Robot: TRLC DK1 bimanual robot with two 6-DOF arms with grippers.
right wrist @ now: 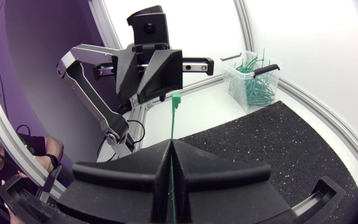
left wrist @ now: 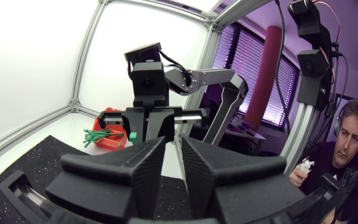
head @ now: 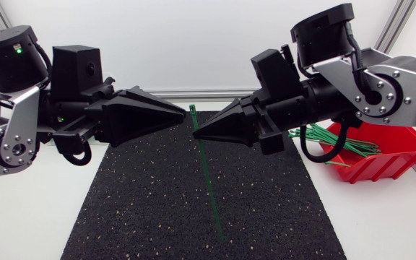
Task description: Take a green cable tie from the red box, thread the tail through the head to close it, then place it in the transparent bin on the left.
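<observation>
Over the mat [head: 143,209], right fingers [head: 222,124] clamping green cable tie [head: 208,180], left fingers [head: 150,115] parted just beside

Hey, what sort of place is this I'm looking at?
Probably a robotics lab test bench: a left end effector faces a right end effector shut on a green cable tie over a black speckled mat, with a red box of ties and a transparent bin nearby.

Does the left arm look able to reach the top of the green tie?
Probably yes: the left gripper points at the head of the cable tie, close by, nothing between, while the right gripper holds it lower down.
</observation>
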